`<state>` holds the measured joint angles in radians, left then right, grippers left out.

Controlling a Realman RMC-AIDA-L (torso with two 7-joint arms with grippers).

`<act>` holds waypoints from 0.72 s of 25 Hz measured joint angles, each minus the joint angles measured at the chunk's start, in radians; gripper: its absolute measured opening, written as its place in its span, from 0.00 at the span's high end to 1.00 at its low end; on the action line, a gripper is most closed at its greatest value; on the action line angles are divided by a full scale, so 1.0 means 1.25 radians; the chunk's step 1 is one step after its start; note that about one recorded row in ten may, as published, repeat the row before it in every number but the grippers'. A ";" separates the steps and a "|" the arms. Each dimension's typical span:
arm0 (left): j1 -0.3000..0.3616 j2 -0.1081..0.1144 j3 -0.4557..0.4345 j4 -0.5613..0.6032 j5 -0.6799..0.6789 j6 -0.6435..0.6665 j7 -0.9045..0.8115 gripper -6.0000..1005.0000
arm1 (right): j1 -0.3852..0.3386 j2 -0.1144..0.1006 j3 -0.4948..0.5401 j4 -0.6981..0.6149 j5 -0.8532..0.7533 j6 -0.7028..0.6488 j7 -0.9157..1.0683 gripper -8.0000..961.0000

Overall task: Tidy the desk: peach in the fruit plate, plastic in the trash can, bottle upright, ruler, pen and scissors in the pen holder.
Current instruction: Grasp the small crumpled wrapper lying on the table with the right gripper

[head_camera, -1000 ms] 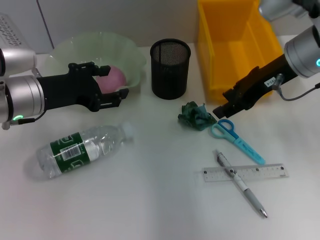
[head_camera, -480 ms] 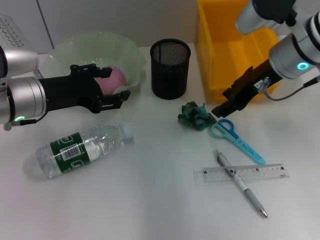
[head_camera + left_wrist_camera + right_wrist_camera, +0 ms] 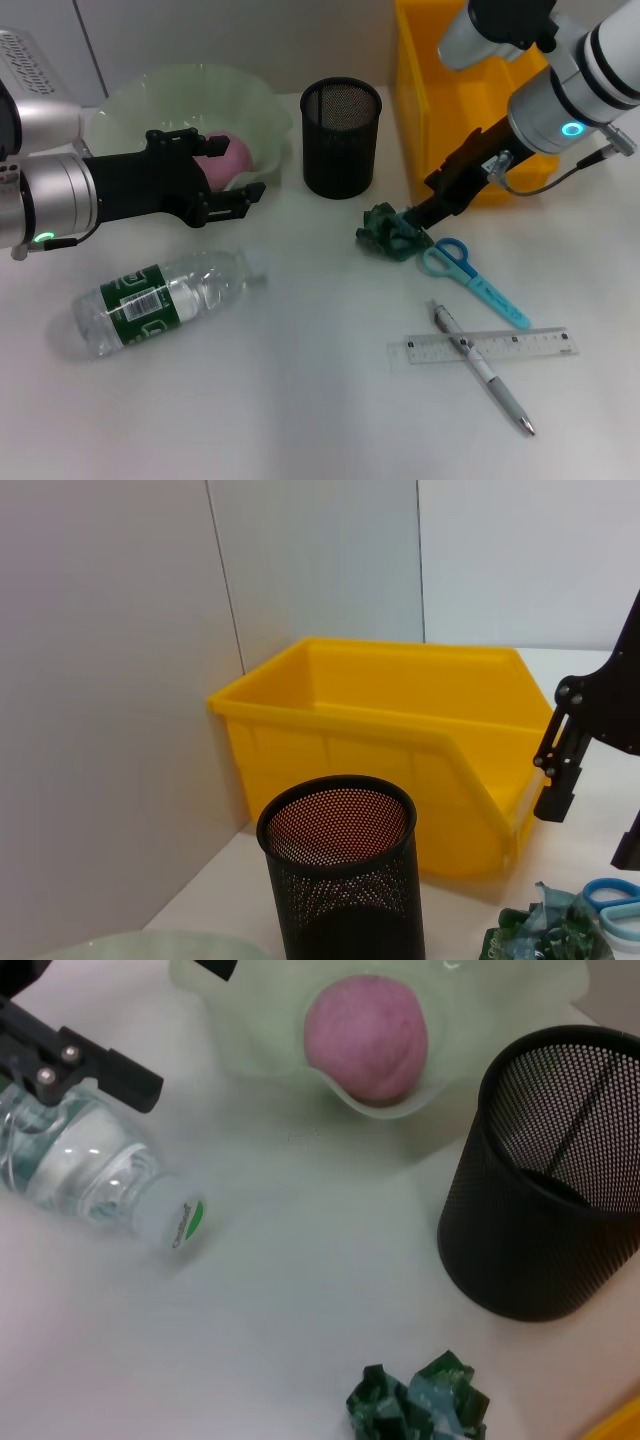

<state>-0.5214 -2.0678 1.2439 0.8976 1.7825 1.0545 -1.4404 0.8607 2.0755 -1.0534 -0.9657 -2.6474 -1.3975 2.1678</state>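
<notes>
A pink peach lies in the pale green fruit plate at the back left. My left gripper hovers open just in front of that plate, holding nothing. The clear bottle lies on its side near the left front. A crumpled green plastic rests mid-table, and my right gripper is open right at its right edge. Blue scissors, a clear ruler and a pen across it lie at the right front. The black mesh pen holder stands behind the plastic.
A yellow bin sits at the back right, just behind my right arm. The right wrist view shows the peach, the bottle's cap end, the pen holder and the plastic.
My right gripper has moved left, from beside the scissors' handles to the edge of the green plastic. The left arm has barely shifted.
</notes>
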 joint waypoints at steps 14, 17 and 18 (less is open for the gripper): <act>-0.019 0.001 0.002 -0.020 0.007 -0.002 0.000 0.27 | 0.044 0.003 -0.069 0.095 0.038 0.063 -0.016 0.35; -0.019 0.001 0.003 -0.020 0.007 -0.002 0.000 0.27 | 0.048 0.003 -0.082 0.111 0.038 0.077 -0.017 0.35; -0.019 0.001 0.003 -0.020 0.007 -0.002 0.000 0.27 | 0.050 0.004 -0.086 0.118 0.038 0.083 -0.017 0.34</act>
<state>-0.5446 -2.0663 1.2471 0.8723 1.7917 1.0521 -1.4404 0.9231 2.0800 -1.1610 -0.8188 -2.5998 -1.2942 2.1461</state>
